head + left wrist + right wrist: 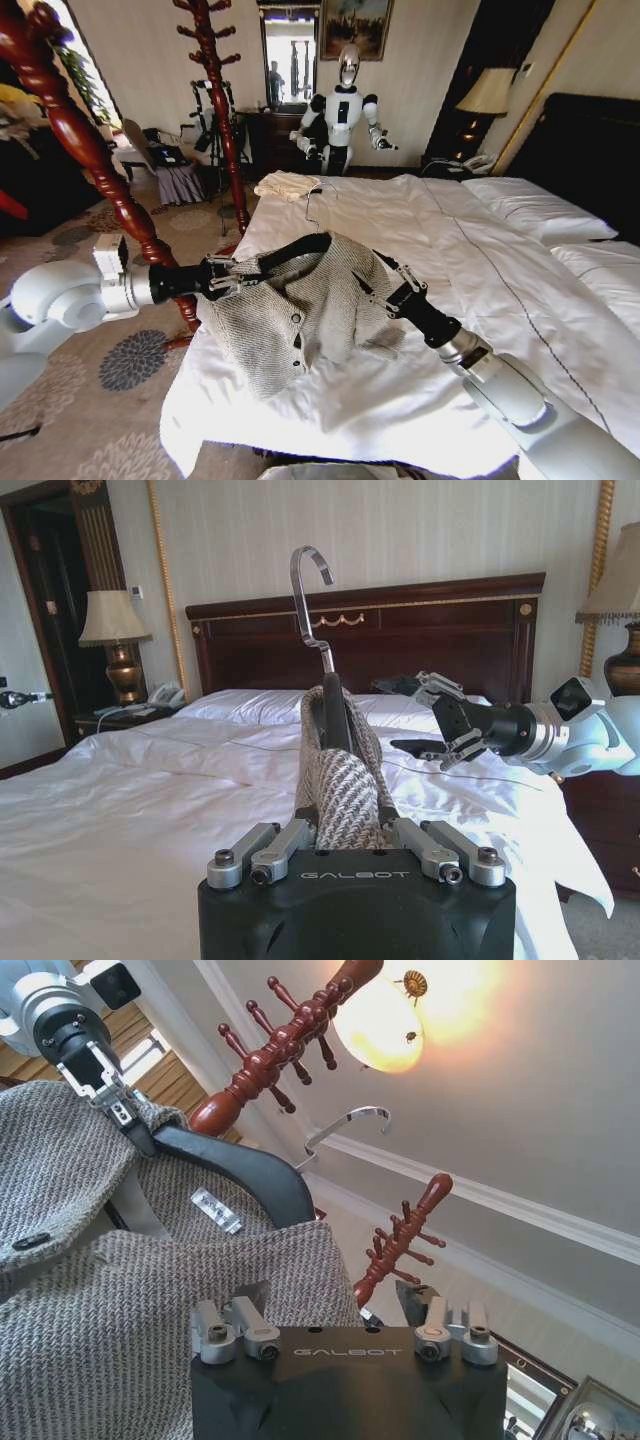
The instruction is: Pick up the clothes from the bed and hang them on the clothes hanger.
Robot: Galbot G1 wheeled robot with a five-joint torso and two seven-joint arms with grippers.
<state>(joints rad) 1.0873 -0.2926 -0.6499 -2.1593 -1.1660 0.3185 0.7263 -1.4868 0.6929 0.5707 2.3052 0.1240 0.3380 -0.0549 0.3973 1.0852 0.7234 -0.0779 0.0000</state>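
The grey jacket [300, 310] is held up just above the white bed [480, 290], near its foot end, at about 6 o'clock in the head view. It hangs on the black hanger [295, 248], w/ the hanger's arm curving out of the collar. The bottom of the jacket droops down onto the duvet.

The left pincer [222, 276] comes in from 9 o'clock. It is pressed together on the jacket's shoulder, where the cloth wraps the hanger end. In the left wrist view the knit cloth [345, 790] sits squeezed between its fingers [272, 852], and the metal hook [312, 595] sticks up behind.

The right pincer [390, 290] comes in from 4 o'clock, at the other shoulder of the jacket. It is spread open, w/ the cloth edge by one finger, not pinched.

A red-brown wooden coat stand [222, 110] is on the floor beside the bed, at 11 o'clock. A small cream cloth [287, 185] lies farther up the bed at 12 o'clock.
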